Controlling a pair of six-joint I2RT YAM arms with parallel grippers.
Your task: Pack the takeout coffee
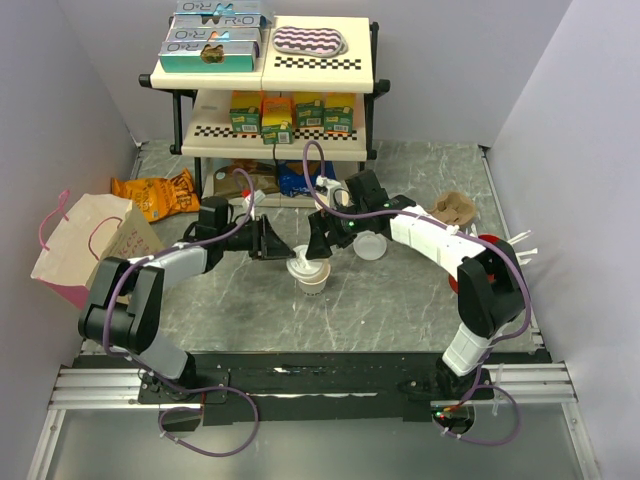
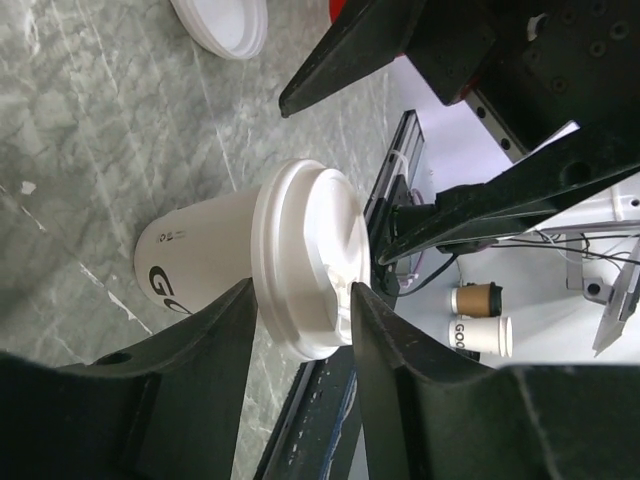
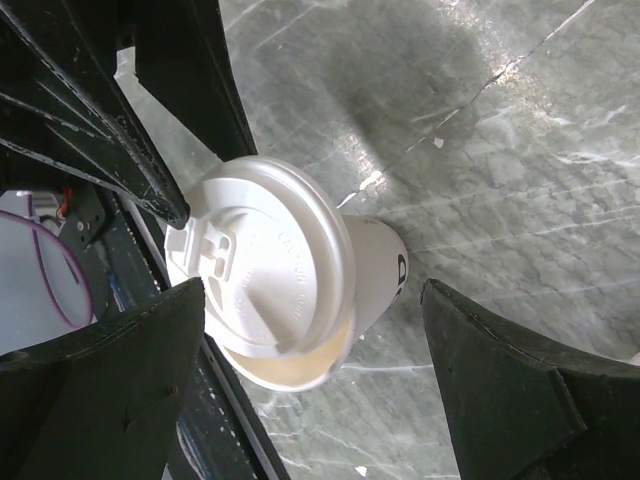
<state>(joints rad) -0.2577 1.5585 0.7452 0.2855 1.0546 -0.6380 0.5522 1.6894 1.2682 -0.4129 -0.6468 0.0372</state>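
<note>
cream-white tapered paper cup (image 1: 312, 280) stands upright on the grey marbled tabletop (image 1: 400, 300), between both arms. its round white plastic lid (image 3: 262, 268) looks cocked, with a cream crescent of rim showing on one side. left gripper (image 2: 303, 300): fingers flank the lid edge; you cannot tell pinch from bare contact. right gripper (image 3: 312, 290): fingers spread wide, clear of the cup. risk: lift by the lid and it likely pops off. a sideways nudge from either finger could topple the cup.
</note>
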